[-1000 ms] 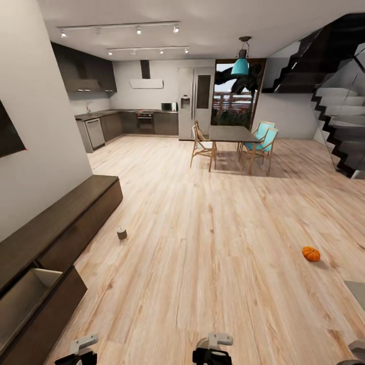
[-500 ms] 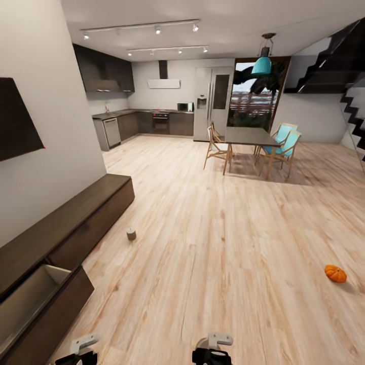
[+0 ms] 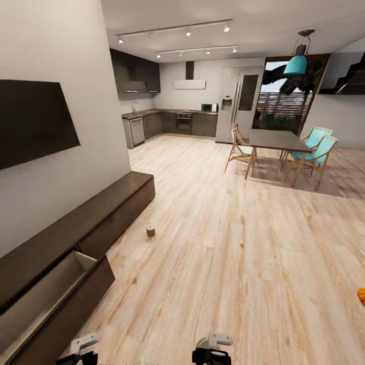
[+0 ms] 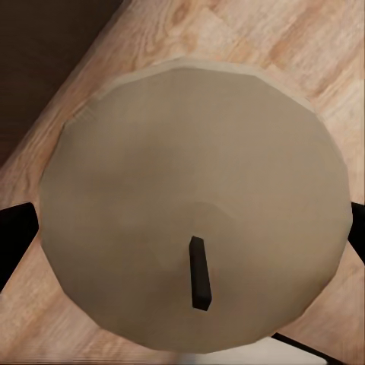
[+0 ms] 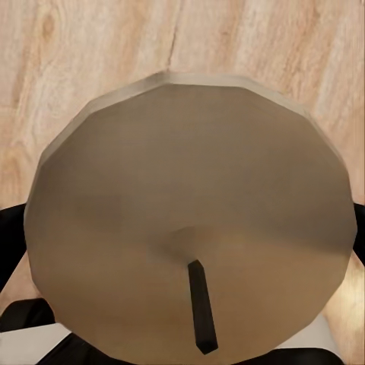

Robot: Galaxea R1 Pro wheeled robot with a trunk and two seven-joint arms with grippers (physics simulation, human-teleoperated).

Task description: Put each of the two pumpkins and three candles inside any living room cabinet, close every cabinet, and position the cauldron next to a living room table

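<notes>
Each wrist view looks straight down on a tan-grey candle with a dark wick. My left gripper [image 4: 182, 236] is shut on one candle [image 4: 190, 190], with black fingers [image 4: 14, 236] at its sides. My right gripper [image 5: 186, 243] is shut on another candle [image 5: 190, 190]. A third candle [image 3: 150, 230] stands on the floor in front of the dark-brown cabinet [image 3: 106, 205], whose near drawer [image 3: 48, 294] is pulled open. One orange pumpkin [image 3: 361, 295] peeks in at the right edge. Both wrists [image 3: 81, 350] [image 3: 213, 347] show at the bottom. The cauldron is out of view.
A dark TV panel [image 3: 33, 119] hangs on the wall above the cabinet. A dining table [image 3: 276, 139] with wooden and teal chairs stands far right, and the grey kitchen units [image 3: 172, 121] lie beyond. Wood floor [image 3: 228, 253] stretches ahead.
The head camera has swung left, so the whole picture has shifted right and the pumpkin now sits at the frame edge. The candle on the floor, the drawer and both grippers keep their places.
</notes>
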